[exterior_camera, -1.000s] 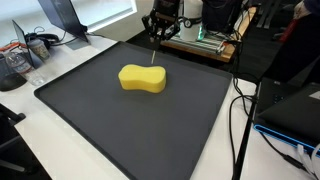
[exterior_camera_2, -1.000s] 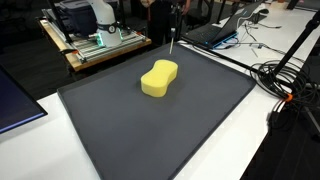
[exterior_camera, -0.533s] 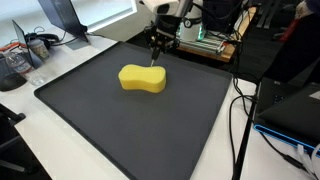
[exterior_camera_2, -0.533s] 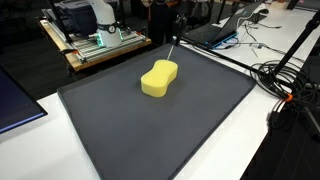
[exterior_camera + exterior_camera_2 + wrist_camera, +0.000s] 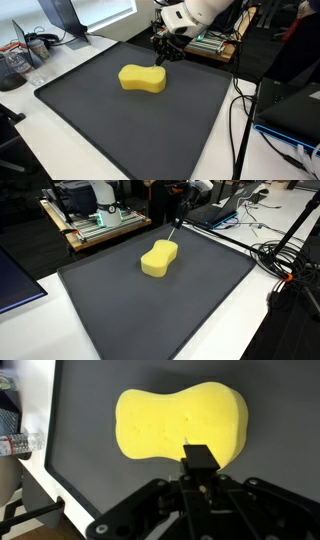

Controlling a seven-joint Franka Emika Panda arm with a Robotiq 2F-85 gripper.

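Over the last second the gripper (image 5: 158, 60) has come down and tilted toward the far end of the yellow sponge (image 5: 142, 78), which lies flat near the middle of the black mat (image 5: 120, 130). In the wrist view the jaws appear together with a thin stick between them, their tip over the sponge's edge. Contact cannot be confirmed. The sponge itself has not moved.

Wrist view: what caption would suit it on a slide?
End effector over the edge of a yellow sponge lying on a dark mat.
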